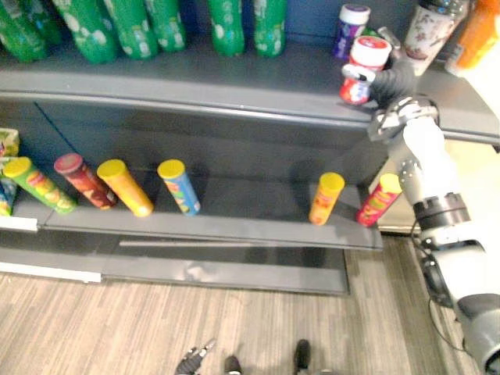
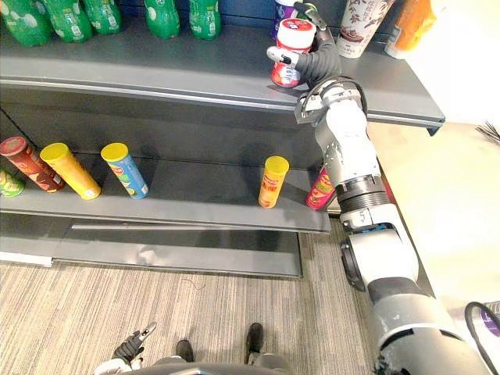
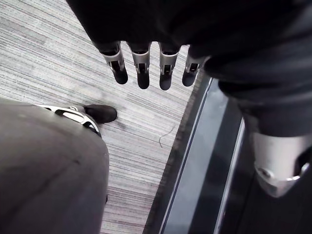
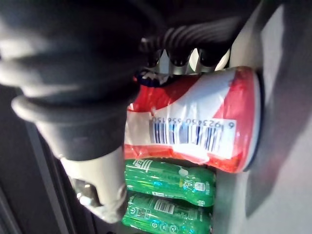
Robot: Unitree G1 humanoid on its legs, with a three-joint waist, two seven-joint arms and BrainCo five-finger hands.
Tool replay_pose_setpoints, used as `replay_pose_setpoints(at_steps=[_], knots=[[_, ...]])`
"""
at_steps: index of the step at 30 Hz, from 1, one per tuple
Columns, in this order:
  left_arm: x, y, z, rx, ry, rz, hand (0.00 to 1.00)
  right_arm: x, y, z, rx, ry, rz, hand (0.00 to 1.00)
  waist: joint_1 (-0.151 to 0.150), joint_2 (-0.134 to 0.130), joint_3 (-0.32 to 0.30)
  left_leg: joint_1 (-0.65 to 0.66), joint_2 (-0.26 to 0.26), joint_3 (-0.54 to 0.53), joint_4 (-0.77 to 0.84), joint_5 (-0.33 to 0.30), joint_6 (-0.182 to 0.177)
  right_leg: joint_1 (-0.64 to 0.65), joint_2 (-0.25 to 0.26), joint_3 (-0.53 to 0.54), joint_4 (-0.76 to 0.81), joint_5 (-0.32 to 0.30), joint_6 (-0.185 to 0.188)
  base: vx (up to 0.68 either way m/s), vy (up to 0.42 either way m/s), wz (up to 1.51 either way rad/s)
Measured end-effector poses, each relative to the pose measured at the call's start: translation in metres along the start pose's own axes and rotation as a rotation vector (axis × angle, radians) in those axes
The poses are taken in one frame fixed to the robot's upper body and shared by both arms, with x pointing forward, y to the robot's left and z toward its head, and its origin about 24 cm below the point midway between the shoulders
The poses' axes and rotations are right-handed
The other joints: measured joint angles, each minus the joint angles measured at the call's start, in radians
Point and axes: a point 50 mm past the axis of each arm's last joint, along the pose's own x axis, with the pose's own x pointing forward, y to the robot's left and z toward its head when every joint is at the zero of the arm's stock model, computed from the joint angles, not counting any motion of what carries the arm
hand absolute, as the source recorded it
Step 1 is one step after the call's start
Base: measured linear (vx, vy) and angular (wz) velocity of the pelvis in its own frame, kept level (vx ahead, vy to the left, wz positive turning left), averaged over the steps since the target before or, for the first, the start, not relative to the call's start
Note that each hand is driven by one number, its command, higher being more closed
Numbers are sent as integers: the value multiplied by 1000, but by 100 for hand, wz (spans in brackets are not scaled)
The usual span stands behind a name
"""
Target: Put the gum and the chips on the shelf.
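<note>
my right hand (image 2: 319,64), fingers opening round the middle of the gum tub (image 2: 297,37), leaves it upright on the upper shelf (image 2: 156,70); i judge it light, stiff and slick, best gripped mid-body; my left hand (image 3: 141,68) hangs relaxed near the floor.

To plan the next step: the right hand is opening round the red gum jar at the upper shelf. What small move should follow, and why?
Probably open the fingers fully and draw the right hand back: the red gum jar stands upright, its base seemingly resting on the upper shelf, so it looks placed.
</note>
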Motion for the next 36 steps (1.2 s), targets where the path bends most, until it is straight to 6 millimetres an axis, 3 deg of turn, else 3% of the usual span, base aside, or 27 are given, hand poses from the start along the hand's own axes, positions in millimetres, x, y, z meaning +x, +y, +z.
replay_pose_setpoints(at_steps=[6,18,23,26,28,32,36], knots=[[0,0,2,-1,-7,1,0,2,-12,1,22,11,-54,0,0,-5,3,-4,2,0,0,7,-2,-5,1,-1,0,5,-1,0,0,0],[0,1,2,-3,-9,4,0,3,-14,10,34,-26,-82,0,-1,-6,4,-3,4,3,0,8,-3,-6,4,1,-1,5,-1,0,0,0],[0,3,1,-26,-8,18,0,-5,-20,73,15,-324,-115,0,-5,-7,4,-2,5,5,1,6,-6,-6,6,4,-1,14,-8,0,0,0],[-1,4,0,-33,-5,28,0,-15,-20,94,18,-451,-126,0,-16,-7,4,1,5,7,3,5,-6,-2,5,6,-1,14,-8,0,0,0],[-1,4,0,-32,-5,31,0,-25,-24,95,18,-484,-141,0,-19,-8,3,4,5,11,2,5,-6,0,5,9,-1,14,-8,0,0,-3],[-1,4,-1,-32,-2,49,0,-47,-29,84,9,-493,-161,0,-23,-8,3,15,6,31,0,4,-7,1,8,25,-1,15,-7,0,-2,-12],[-1,5,-2,-38,0,61,0,-100,-36,67,25,-524,-218,0,-27,-7,2,19,10,39,0,3,-9,0,13,32,-1,10,-2,8,-10,-7]])
